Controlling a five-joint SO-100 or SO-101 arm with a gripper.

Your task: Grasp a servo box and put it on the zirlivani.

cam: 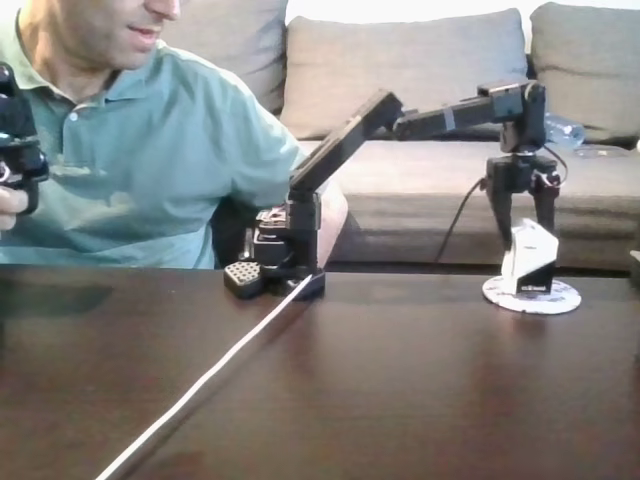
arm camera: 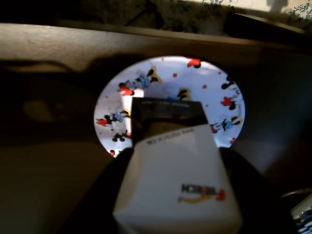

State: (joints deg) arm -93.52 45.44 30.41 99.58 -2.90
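The servo box point(cam: 530, 258), white above and black below, stands on the zirlivani point(cam: 566, 297), a flat round disc at the right of the dark table in the fixed view. My gripper point(cam: 528, 240) comes down from above, its two dark fingers point(cam: 501, 215) hugging the box's upper sides, shut on it. In the wrist view the servo box point(arm camera: 178, 185) is close below the camera, and the zirlivani point(arm camera: 146, 85) lies under it, printed with small cartoon figures. The box's base is hidden there.
The arm's base point(cam: 290, 250) is clamped at the table's far edge point(cam: 420, 272). A pale strip point(cam: 200, 385) runs diagonally across the table. A person in a green shirt point(cam: 150, 150) sits at the left holding a black device point(cam: 15, 130). A grey sofa point(cam: 420, 70) stands behind.
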